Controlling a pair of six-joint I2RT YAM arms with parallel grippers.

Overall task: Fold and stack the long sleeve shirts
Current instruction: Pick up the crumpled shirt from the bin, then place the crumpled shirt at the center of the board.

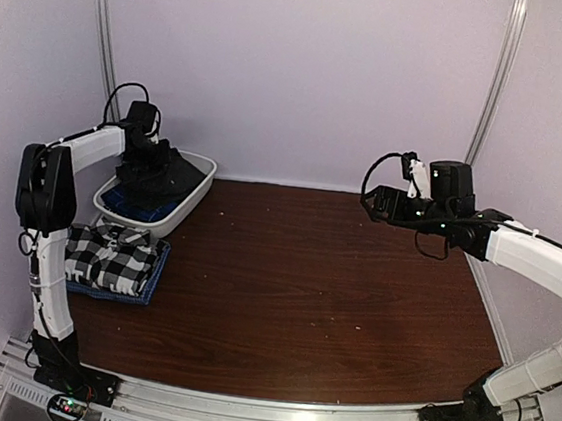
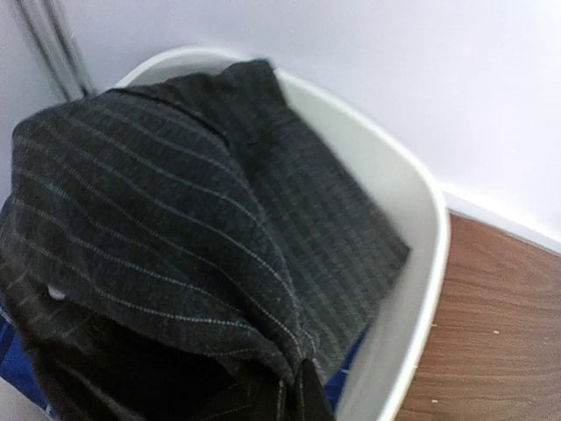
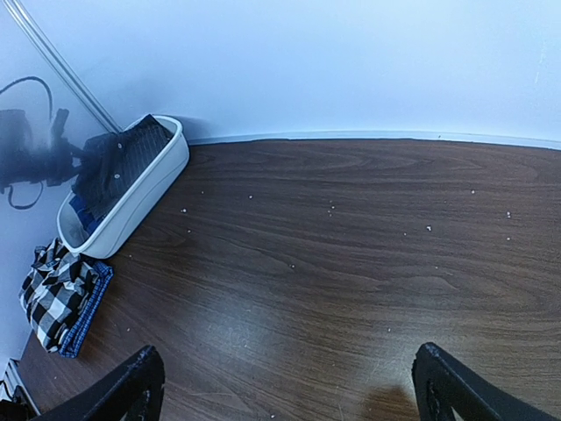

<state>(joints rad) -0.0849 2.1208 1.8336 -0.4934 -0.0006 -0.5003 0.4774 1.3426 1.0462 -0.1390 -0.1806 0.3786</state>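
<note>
- Checked shirt [image 1: 113, 258] folded atop blue shirt [image 1: 116, 295], just in front of white bin [image 1: 178, 215].
- Left gripper [image 1: 147, 171] clamped tight on pinstriped shirt [image 2: 175, 219] inside bin.
- Right gripper [image 3: 287, 368] spread wide, empty, well right of bin.

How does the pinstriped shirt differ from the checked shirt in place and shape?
The pinstriped shirt lies bunched in the white tub, while the checked shirt lies folded on a blue cloth on the table. The left gripper pinches the pinstriped shirt; nothing touches the checked shirt. Both are patterned in dark and pale.
</note>
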